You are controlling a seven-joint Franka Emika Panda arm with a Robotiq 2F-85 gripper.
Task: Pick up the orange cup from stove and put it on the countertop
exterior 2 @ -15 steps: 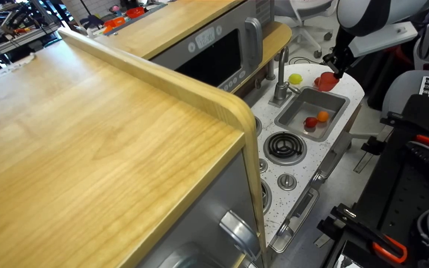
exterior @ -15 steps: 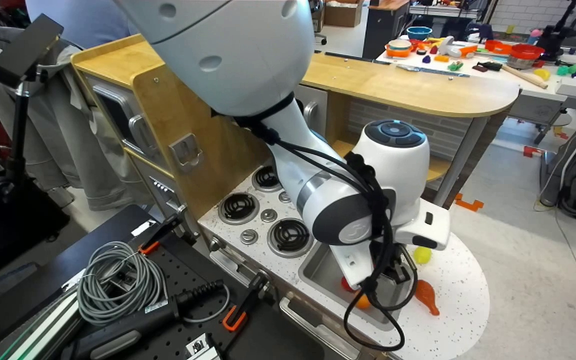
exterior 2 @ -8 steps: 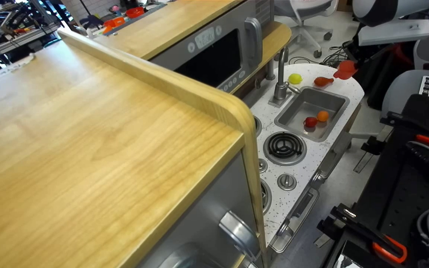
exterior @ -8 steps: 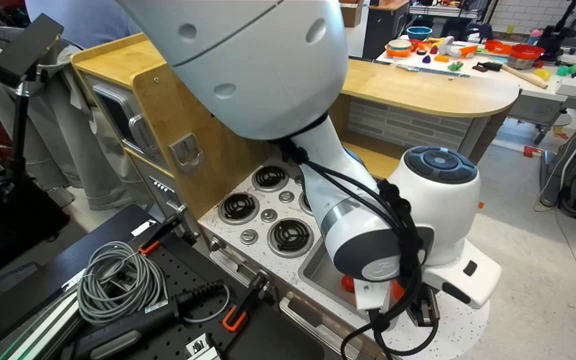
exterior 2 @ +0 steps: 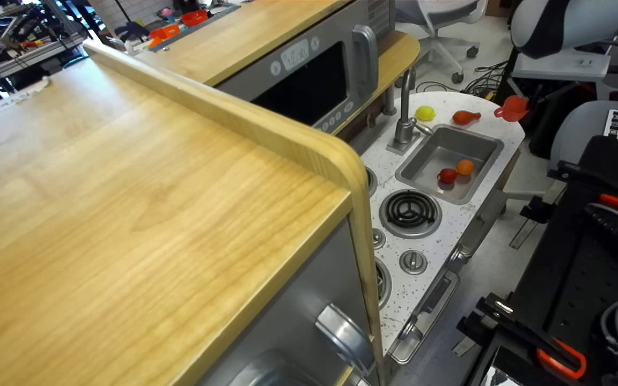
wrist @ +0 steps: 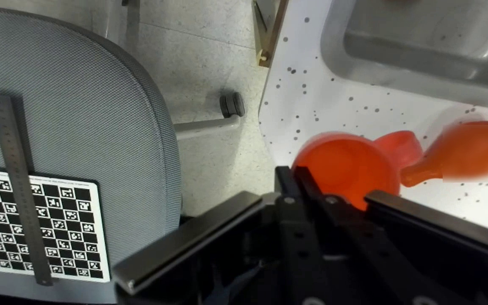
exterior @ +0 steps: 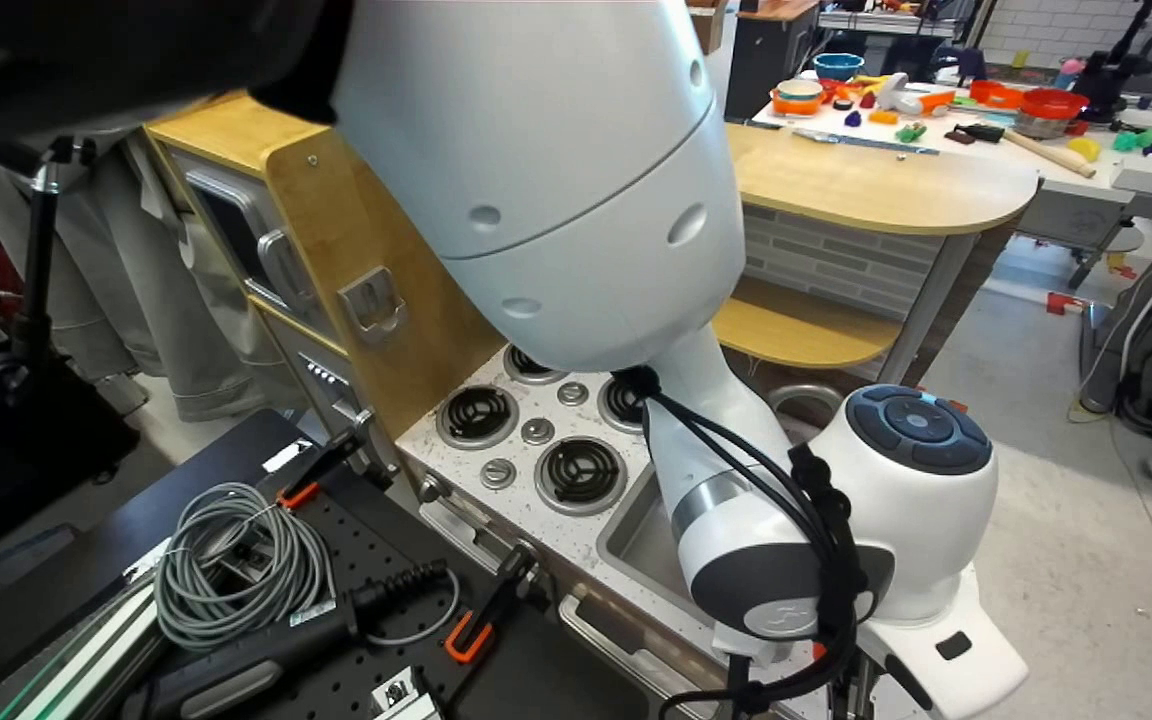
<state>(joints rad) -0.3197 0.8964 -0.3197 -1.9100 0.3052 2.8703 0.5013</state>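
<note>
Orange cup: upper right of an exterior view, at the edge of the tabletop's rounded end; resting there or held just above, I can't tell from here. Wrist view: right of centre, mouth toward the camera, handle to the upper right.
Jaws: nearly together, pinching the cup's wall, one inside the mouth, one outside.
Stove: middle of an exterior view, four black burners in silver rings.
Arm: top centre of an exterior view, slanting to lower right.
Elongated orange piece: on the tabletop, left of the cup and near it in an exterior view.
Yellow piece: farther left, near the tap.
Sink: right part of an exterior view; red piece and orange ball inside, side by side.
Grey chair: left of the wrist view, bearing a checkered board, ruler across it.
</note>
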